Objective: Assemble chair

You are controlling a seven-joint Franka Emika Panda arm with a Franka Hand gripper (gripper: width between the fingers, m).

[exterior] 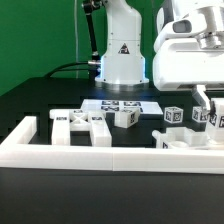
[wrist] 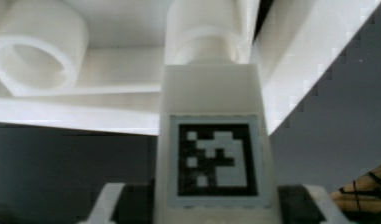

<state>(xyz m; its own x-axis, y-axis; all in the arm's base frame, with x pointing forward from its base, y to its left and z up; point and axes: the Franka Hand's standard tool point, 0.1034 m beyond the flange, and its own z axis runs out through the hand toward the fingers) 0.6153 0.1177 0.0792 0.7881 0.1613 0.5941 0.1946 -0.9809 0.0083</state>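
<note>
In the wrist view a white chair bar [wrist: 213, 110] with a black-and-white tag stands straight between my fingers [wrist: 119, 205], which press on both its sides. Its far end meets a larger white chair piece [wrist: 98, 70] with a rounded part. In the exterior view my gripper [exterior: 207, 106] is low at the exterior view's right, among tagged chair pieces [exterior: 186, 116]. A flat slotted chair piece [exterior: 84, 125] lies at the exterior view's left and a small tagged block [exterior: 125, 117] in the middle.
The marker board [exterior: 112, 104] lies flat in front of the robot base [exterior: 122, 60]. A long white border frame [exterior: 110, 156] runs along the front and up the exterior view's left. Another white chair piece [exterior: 185, 138] lies just behind the frame at the right.
</note>
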